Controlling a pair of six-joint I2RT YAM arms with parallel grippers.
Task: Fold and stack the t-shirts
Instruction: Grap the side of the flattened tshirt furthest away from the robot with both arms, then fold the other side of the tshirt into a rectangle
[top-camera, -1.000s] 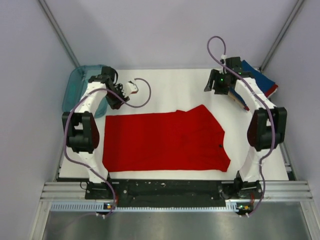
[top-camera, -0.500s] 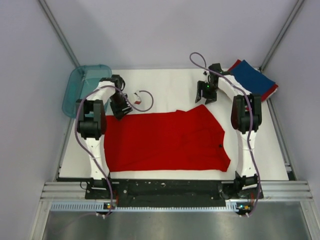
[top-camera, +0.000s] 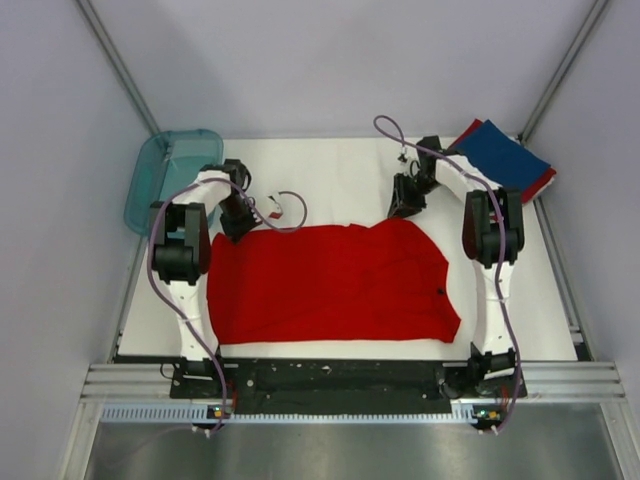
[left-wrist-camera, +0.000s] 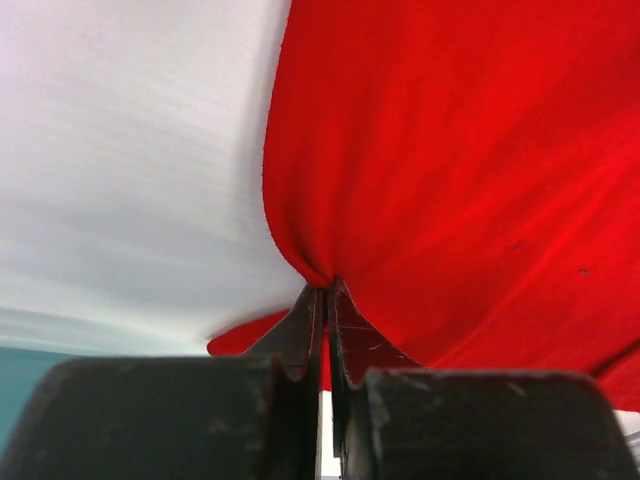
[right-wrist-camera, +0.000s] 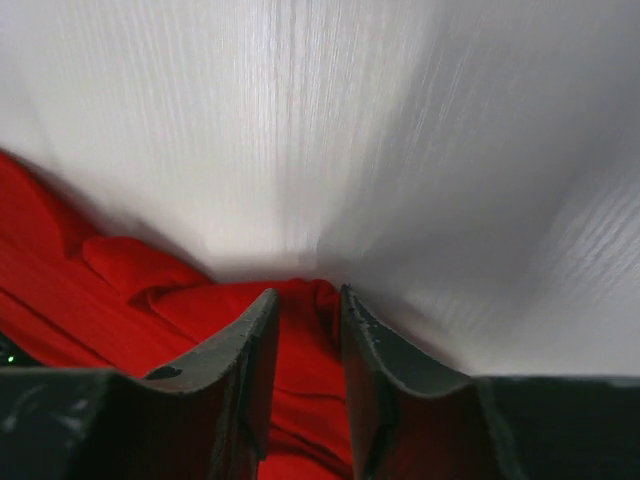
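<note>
Both arms dropped onto the bright red cloth t-shirt (top-camera: 330, 285). Left gripper (left-wrist-camera: 327, 290) pinches its far hem; right gripper (right-wrist-camera: 307, 295), jaws narrow, only straddles it: clamp before lifting.

A white table (top-camera: 340, 170) sits between pale lilac-grey walls (top-camera: 330, 60) — aluminium rail (top-camera: 570, 380) along its near edge.

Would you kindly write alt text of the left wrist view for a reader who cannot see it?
The left fingers are shut on a pinched edge of the red t-shirt, which spreads rightward over the white table.
</note>
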